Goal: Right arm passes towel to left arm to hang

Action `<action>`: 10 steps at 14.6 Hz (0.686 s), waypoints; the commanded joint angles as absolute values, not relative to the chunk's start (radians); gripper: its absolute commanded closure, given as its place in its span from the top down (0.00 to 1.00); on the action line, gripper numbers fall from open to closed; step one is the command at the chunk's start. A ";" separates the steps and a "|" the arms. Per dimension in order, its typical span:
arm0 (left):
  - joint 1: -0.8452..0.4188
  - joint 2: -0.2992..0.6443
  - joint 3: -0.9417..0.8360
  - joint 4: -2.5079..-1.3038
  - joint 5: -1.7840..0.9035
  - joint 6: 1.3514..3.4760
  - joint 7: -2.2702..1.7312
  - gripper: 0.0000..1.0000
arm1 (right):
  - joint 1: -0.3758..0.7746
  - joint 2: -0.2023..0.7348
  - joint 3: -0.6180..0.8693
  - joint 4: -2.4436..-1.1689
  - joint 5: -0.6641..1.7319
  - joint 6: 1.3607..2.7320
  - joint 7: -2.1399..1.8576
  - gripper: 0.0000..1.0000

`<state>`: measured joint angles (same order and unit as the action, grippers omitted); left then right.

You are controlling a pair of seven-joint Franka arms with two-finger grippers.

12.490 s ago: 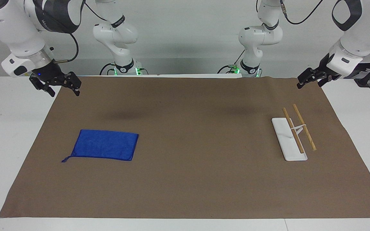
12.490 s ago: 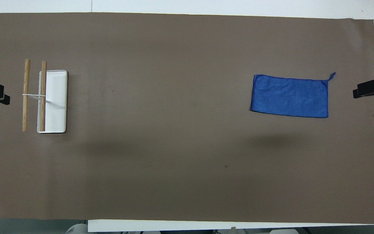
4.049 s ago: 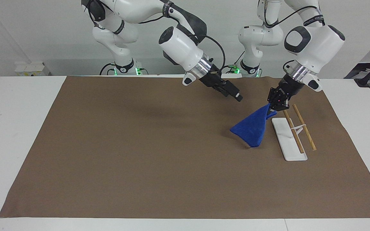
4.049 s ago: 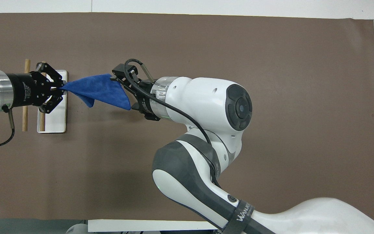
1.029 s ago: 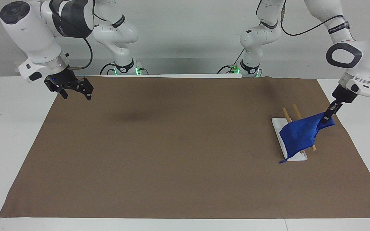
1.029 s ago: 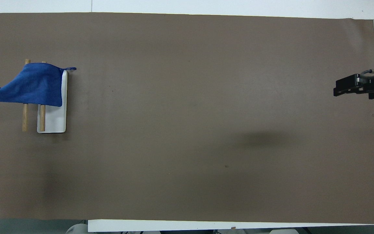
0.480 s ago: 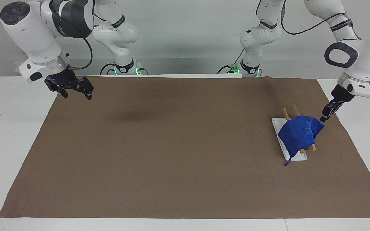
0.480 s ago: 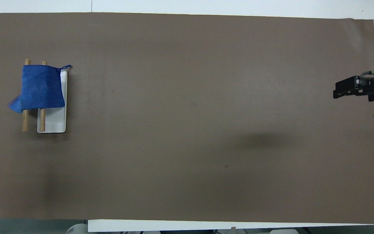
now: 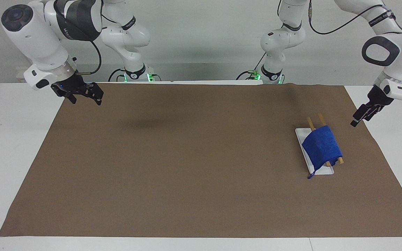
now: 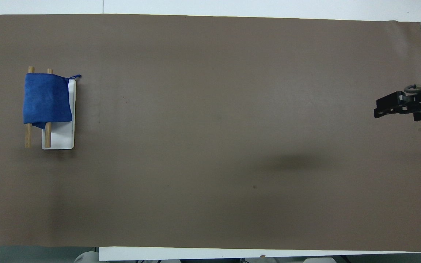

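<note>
Towel (image 9: 321, 148) aside for a moment, the biggest thing is the white worktop (image 9: 12, 157), nearly covered by a brown mat (image 9: 187, 157). In the facing view, the right arm (image 9: 37, 31) waits over the mat's 10 o'clock corner, its end effector (image 9: 85, 101) spread apart and empty. The left arm (image 9: 396, 52) is raised at about 2 o'clock. Its end effector (image 9: 358, 118) is clear of the cloth and holds nothing, and it is spread apart.

At 3 o'clock, toward the left arm's end, stands a small rack (image 9: 323, 170) with a white base and two wooden rods (image 9: 311, 122). The towel lies draped across both rods, and its loop tag (image 9: 311, 175) dangles at the 7 o'clock corner.

The hang looks done. The risk I see is slippage: the cloth sits off-centre along the rods, so uneven weight could drag it down. A knock from the departing arm could also tip the light rack.
</note>
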<state>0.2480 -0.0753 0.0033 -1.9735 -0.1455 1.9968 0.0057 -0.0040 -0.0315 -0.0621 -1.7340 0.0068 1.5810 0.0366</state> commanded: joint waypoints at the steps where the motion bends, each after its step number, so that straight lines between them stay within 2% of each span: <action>1: 0.194 -0.077 0.005 -1.861 -0.080 1.788 0.009 1.00 | -0.009 -0.051 -0.061 -1.746 0.006 1.563 0.026 1.00; 5: 0.042 -0.074 -0.002 -1.682 0.031 1.487 0.006 1.00 | -0.014 -0.052 -0.061 -1.746 0.006 1.551 0.026 1.00; 7: -0.036 -0.068 0.005 -1.622 0.028 1.415 -0.008 1.00 | -0.009 -0.052 -0.061 -1.746 0.006 1.551 0.026 1.00; 10: -0.078 -0.067 -0.005 -1.598 0.018 1.364 -0.092 1.00 | -0.009 -0.052 -0.060 -1.746 0.006 1.551 0.026 1.00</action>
<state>-0.0525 -0.0853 -0.0127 -1.6291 0.0058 1.4030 -0.0570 -0.0059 -0.0331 -0.0630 -1.7340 0.0068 1.5627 0.0366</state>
